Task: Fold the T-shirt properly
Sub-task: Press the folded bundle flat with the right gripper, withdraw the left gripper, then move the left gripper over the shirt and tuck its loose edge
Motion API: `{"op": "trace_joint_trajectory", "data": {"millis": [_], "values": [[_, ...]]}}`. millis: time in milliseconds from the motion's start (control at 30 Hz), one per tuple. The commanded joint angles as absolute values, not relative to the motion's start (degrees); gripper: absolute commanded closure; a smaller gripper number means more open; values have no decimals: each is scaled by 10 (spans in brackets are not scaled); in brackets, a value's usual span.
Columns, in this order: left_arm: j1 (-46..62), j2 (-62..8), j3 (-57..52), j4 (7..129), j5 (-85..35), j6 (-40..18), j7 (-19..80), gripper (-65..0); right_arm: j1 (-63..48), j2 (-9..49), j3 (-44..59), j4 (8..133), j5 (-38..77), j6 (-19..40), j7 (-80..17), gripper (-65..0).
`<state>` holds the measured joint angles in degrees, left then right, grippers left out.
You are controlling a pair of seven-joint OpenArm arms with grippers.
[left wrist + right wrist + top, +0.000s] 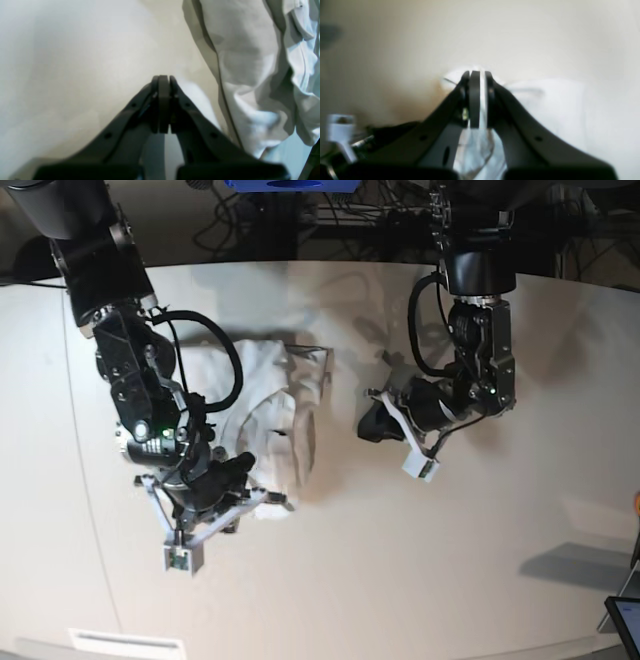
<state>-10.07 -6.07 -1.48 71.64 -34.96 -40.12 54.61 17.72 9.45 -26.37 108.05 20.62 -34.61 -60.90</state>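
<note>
The white T-shirt [275,415] lies crumpled and partly folded on the off-white table [450,560], left of centre in the base view. My right gripper [273,502] is at the shirt's near edge. In the right wrist view this right gripper [477,73] is shut on a thin fold of the T-shirt's fabric [475,145], which runs back between the fingers. My left gripper [366,428] hovers to the right of the shirt, apart from it. In the left wrist view the left gripper [163,78] is shut and empty, with the wrinkled T-shirt [250,62] hanging along the right.
Dark cables and a blue frame [290,185] stand behind the table's far edge. A dark screen corner [625,620] pokes in at the lower right. A white label [125,642] sits at the table's near left edge.
</note>
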Motion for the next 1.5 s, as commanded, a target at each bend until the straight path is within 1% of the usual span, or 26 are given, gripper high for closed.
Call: {"op": "trace_joint_trajectory", "data": {"millis": [0, 67, 167, 333, 433, 600, 733, 900, 1067, 1167, 1233, 1333, 1467], "values": [[-105, -65, -16, 725, -344, -400, 553, 0, 172, 97, -262, 1091, 207, -360, -613, -36], [-104, -65, -16, 726, -344, -400, 553, 0, 151, 97, -261, 1094, 207, -379, -611, -36], [-103, -65, -16, 726, -344, -400, 553, 0, 102, 101, -250, 1109, 207, -400, -583, -36], [-102, -65, -9, 726, -342, -400, 553, 0, 17, 101, -190, 1131, 208, -400, -547, -36], [-102, -65, -9, 726, -341, -400, 553, 0, -11, 110, -177, 1132, 208, -400, -529, -36], [-105, -65, -9, 726, -341, -400, 553, 0, -37, 117, -176, 1130, 211, -400, -522, -36], [-107, -65, -9, 726, -341, -400, 552, 0, -50, 114, -182, 1115, 211, -400, -493, -36], [-107, -65, -9, 724, -341, -400, 552, 0, -54, 109, -202, 1082, 211, -400, -470, -36], [-104, -65, -7, 731, -342, -400, 553, 0, -53, 108, -210, 1085, 208, -400, -466, -36], [-90, -66, 19, 771, -341, -400, 553, 0, -49, 112, -207, 1114, 208, -400, -465, -36], [-73, -76, 35, 822, -341, -400, 553, 0, -41, 130, -206, 1136, 208, -400, -465, -36], [-49, -80, 55, 893, -341, -400, 553, 0, -29, 138, -204, 1140, 208, -400, -465, -36], [-7, -93, 63, 988, -341, -400, 548, 0, -34, 135, -160, 1139, 208, -400, -464, -36]]}}
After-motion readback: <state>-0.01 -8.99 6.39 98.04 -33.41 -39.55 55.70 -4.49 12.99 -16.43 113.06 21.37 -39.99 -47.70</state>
